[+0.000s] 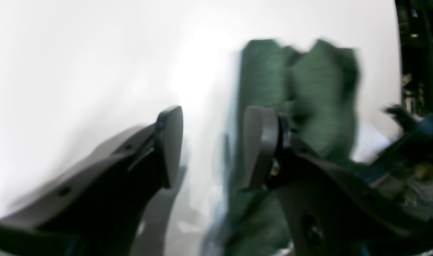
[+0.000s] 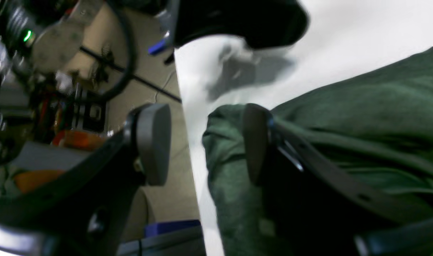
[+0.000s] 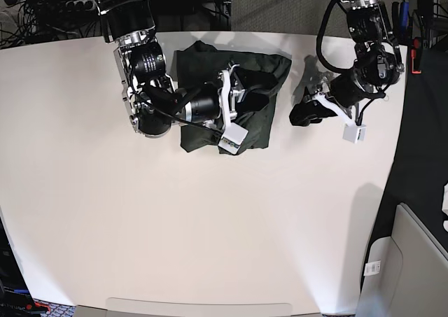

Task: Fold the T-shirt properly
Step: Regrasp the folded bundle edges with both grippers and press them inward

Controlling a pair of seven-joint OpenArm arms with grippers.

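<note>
A: Where is the T-shirt [image 3: 259,117] sitting?

B: It is lying bunched into a rough dark green block on the white table [image 3: 210,226], toward the far edge. The right gripper [image 3: 246,93] is hovering directly over it, so the cloth is spreading out beneath and to both sides of that gripper.

A: Is that gripper holding any of it?

B: No. In the right wrist view its jaws are standing apart with a clear gap between the pads, and nothing is sitting in that gap. One pad is hanging above the rounded edge of the fabric; the other is hanging past the table's edge, with the tan floor [image 2: 166,199] and a tangle of cables [image 2: 106,67] showing behind it.

A: And the left gripper [image 3: 299,115]?

B: Also spread open and gripping nothing. The shirt is lying ahead of it and a little to one side, close but not touching. The left wrist view is blurring badly, though the green cloth is showing beyond one pad and bare white tabletop beyond the other.

A: What is the room looking like around the table?

B: The tabletop is looking smooth, bright and glaring under the light. Dark equipment and wiring [image 3: 42,9] are crowding behind the far edge, and a grey bin [image 3: 413,275] is standing off the table's corner.
</note>
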